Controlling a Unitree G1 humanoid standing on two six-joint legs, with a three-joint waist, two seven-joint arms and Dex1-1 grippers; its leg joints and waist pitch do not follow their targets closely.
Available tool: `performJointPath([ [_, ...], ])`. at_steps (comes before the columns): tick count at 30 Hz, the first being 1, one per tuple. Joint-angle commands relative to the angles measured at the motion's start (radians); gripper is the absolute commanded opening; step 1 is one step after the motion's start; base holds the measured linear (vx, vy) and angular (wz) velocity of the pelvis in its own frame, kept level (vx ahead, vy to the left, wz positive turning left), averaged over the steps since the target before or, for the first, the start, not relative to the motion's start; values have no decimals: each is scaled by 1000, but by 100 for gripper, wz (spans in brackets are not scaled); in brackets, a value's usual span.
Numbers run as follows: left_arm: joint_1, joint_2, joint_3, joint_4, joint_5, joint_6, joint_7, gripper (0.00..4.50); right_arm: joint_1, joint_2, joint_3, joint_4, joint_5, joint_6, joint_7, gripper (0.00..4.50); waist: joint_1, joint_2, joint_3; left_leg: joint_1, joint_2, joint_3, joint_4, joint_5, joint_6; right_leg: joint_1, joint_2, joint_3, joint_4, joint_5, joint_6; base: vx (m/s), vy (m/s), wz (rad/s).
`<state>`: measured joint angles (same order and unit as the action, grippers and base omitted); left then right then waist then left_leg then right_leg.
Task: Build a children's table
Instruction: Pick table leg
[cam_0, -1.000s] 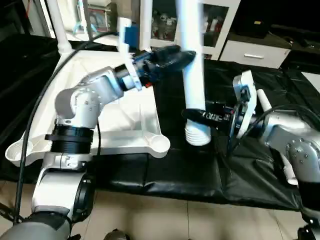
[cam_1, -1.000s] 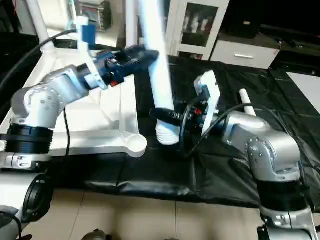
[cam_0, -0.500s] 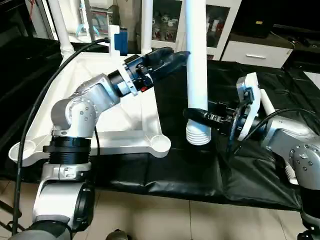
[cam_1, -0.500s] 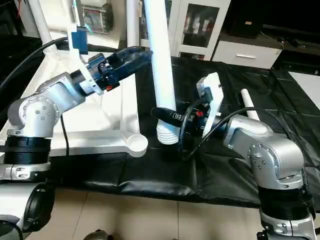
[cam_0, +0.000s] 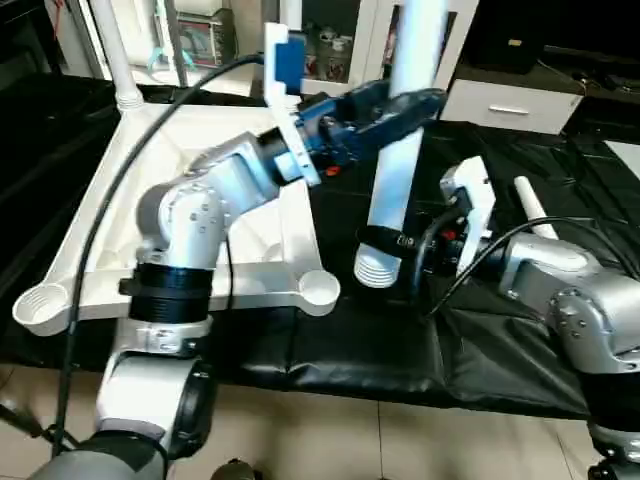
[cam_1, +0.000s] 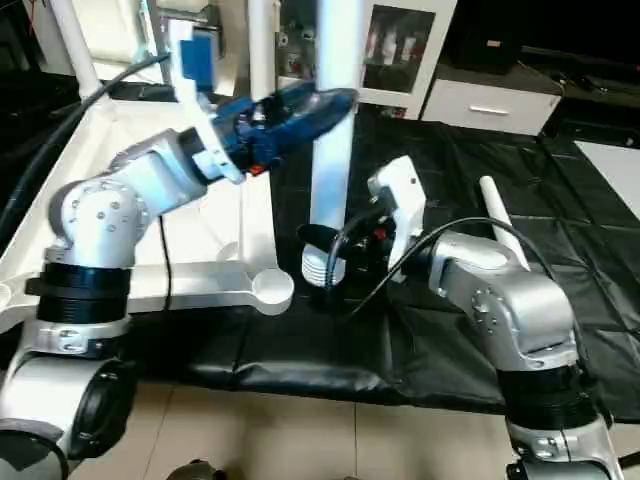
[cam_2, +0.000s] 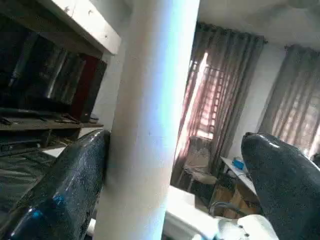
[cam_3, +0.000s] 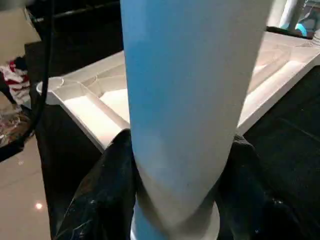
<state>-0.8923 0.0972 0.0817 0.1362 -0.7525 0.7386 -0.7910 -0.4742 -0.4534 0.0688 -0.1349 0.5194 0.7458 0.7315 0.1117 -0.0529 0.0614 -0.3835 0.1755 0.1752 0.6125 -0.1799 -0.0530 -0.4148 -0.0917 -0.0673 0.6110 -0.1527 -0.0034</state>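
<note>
The children's table top (cam_0: 260, 280) lies upside down on the left, with a round corner socket (cam_0: 320, 288) at its near right. One white leg (cam_0: 400, 170) stands tilted just right of that socket, ribbed end down. My right gripper (cam_0: 385, 240) is shut on it low down, and its fingers (cam_3: 110, 200) press both sides. My left gripper (cam_0: 425, 102) is open and straddles the leg higher up; one finger (cam_2: 75, 185) touches it, the other (cam_2: 285, 175) stands apart. Another leg (cam_0: 110, 55) stands in the far left corner. A third leg (cam_0: 527, 200) lies at the right.
A black mat (cam_0: 360, 350) covers the work surface, and its front edge drops to a tiled floor (cam_0: 400, 450). A black cable (cam_0: 90, 230) arcs over the table top. Cabinets and white drawers (cam_0: 510, 100) stand behind.
My left gripper has swung right and now straddles the held leg. The leg has tipped with its top to the right, and its ribbed end has shifted a little toward the corner socket.
</note>
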Motion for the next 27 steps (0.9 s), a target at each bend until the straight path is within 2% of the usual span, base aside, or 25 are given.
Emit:
performJointPath([
  [1, -41, -15, -22, -51, -24, 5, -7, 450, -15, -4, 19, 27, -23, 0, 0, 187, -1, -3, -74, 18, 46, -12, -77, -195, -26, 54, -56, 41, -71, -275, -158, 0, 0, 0],
  [6, -38, -15, -20, -46, -10, -5, 4, 450, -17, -2, 24, 32, -29, -10, 6, 186, -1, -5, -73, 17, 45, -13, -77, -194, -22, 55, -55, 40, -71, -279, -155, 0, 0, 0],
  [10, -63, 5, 24, 42, 45, -62, 67, 450, -32, 11, -3, 29, 1, -2, 8, 186, -1, -4, -74, 17, 44, -13, -78, -197, -20, 54, -54, 40, -72, -275, -151, 0, 0, 0],
  [12, -92, 68, 90, 163, 94, -134, 110, 450, -53, 7, -81, -15, 104, 42, 37, 186, 0, -3, -75, 18, 41, -14, -77, -206, -14, 56, -51, 39, -74, -286, -135, 0, 0, 0],
  [13, -93, 74, 94, 170, 96, -136, 112, 450, -54, 7, -88, -19, 113, 46, 41, 186, -2, -5, -74, 15, 41, -16, -79, -207, -13, 59, -51, 39, -74, -292, -120, 0, 0, 0],
  [15, -99, 96, 124, 191, 85, -138, 114, 450, -56, -1, -124, -40, 173, 74, 65, 186, -3, -2, -75, 19, 43, -16, -78, -197, -21, 57, -53, 39, -71, -274, -131, 0, 0, 0],
  [16, -101, 112, 138, 202, 80, -138, 111, 450, -57, -10, -142, -48, 200, 88, 78, 186, -2, 3, -76, 19, 44, -16, -77, -187, -19, 55, -52, 40, -66, -242, -144, 0, 0, 0],
  [17, -102, 140, 150, 217, 84, -143, 108, 450, -56, -24, -166, -51, 229, 102, 95, 186, -1, 3, -78, 20, 45, -16, -76, -170, -15, 56, -51, 39, -61, -204, -157, 0, 0, 0],
  [20, -103, 195, 169, 245, 90, -154, 94, 450, -51, -51, -201, -44, 260, 115, 122, 186, 2, 8, -79, 22, 45, -14, -75, -154, -11, 55, -51, 38, -55, -162, -186, 0, 0, 0],
  [24, -85, 229, 186, 215, 55, -116, 43, 450, -41, -53, -228, -27, 269, 102, 118, 186, 4, 9, -76, 24, 46, -12, -76, -177, -29, 53, -56, 39, -57, -185, -203, 0, 0, 0],
  [26, -53, 241, 179, 157, 26, -84, -6, 450, -36, -37, -241, -30, 270, 82, 104, 186, 6, 14, -73, 27, 47, -12, -79, -216, -46, 49, -57, 38, -60, -225, -204, 0, 0, 0],
  [27, -24, 249, 170, 117, 11, -62, -29, 450, -29, -26, -255, -36, 287, 76, 105, 186, 6, 13, -75, 27, 49, -13, -80, -217, -51, 51, -59, 38, -57, -221, -204, 0, 0, 0],
])
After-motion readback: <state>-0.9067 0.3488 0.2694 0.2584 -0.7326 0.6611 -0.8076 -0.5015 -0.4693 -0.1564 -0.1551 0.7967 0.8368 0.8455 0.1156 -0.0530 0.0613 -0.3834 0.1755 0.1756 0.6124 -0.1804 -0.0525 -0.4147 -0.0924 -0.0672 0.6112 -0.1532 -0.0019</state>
